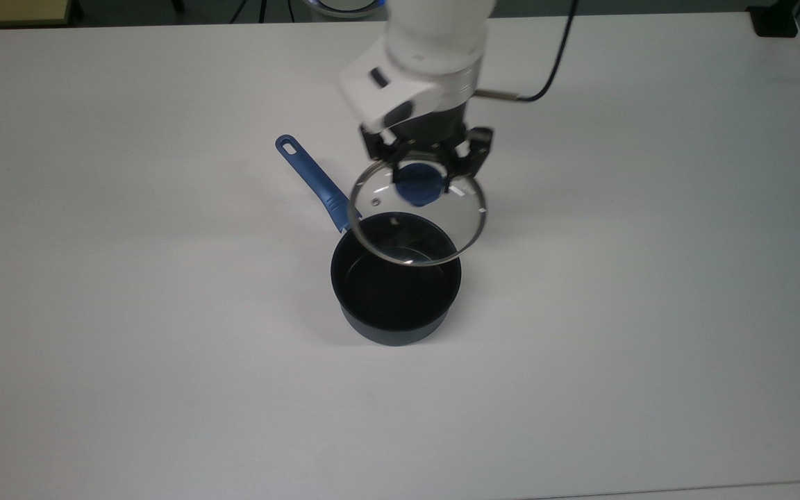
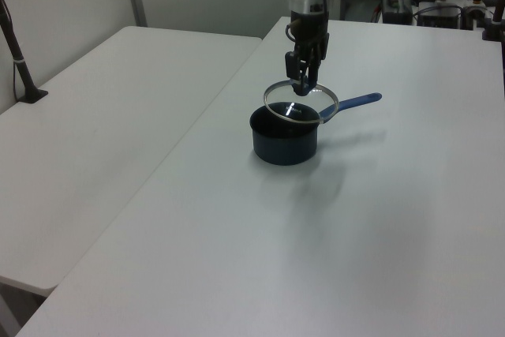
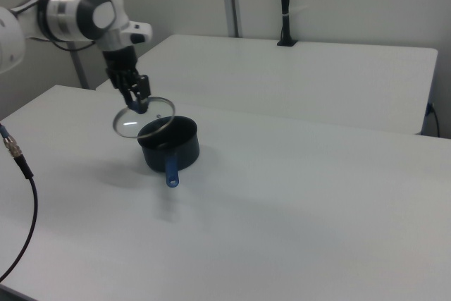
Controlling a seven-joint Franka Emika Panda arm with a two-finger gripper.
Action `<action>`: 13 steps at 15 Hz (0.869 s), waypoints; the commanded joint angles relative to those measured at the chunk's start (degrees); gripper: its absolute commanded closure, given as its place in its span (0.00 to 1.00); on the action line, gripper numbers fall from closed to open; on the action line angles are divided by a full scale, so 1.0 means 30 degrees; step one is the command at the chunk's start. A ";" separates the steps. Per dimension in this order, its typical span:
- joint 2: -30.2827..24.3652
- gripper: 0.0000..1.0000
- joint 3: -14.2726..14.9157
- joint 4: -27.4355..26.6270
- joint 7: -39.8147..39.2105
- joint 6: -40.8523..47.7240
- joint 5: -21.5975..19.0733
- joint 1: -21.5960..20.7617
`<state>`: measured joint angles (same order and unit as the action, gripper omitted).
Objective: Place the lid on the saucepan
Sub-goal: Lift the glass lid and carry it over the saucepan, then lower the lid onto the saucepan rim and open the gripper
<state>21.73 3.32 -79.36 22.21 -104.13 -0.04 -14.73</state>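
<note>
The glass lid (image 1: 435, 229) with its metal rim hangs in the air, held by its blue knob (image 1: 417, 185). My gripper (image 1: 422, 169) is shut on that knob. The dark saucepan (image 1: 396, 292) stands on the white table, its blue handle (image 1: 315, 180) pointing up and to the top view's left. Seen from above, the lid overlaps the pan's far rim and sits off-centre toward the arm. In the left view the lid (image 2: 301, 103) floats just above the saucepan (image 2: 284, 138) under the gripper (image 2: 302, 76). In the right view the lid (image 3: 143, 118) hovers beside the saucepan (image 3: 171, 148), below the gripper (image 3: 137, 96).
The white table (image 1: 650, 312) stretches wide on all sides of the pan. A second white table (image 2: 102, 116) stands alongside. A black cable (image 1: 546, 76) trails from the arm's wrist. Another cable (image 3: 17, 174) hangs at the right view's left edge.
</note>
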 commanded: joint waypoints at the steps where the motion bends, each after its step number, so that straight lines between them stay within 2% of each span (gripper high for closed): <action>1: 0.1512 0.65 0.0181 0.1607 -0.0226 0.0083 -0.0133 0.0574; 4: 0.2247 0.65 0.0182 0.2136 -0.0022 -0.0239 -0.0133 0.0722; 13: 0.3155 0.65 0.0123 0.2137 0.1003 -0.1527 -0.0191 0.0663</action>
<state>30.15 3.39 -74.30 23.48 -107.12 -0.09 -12.25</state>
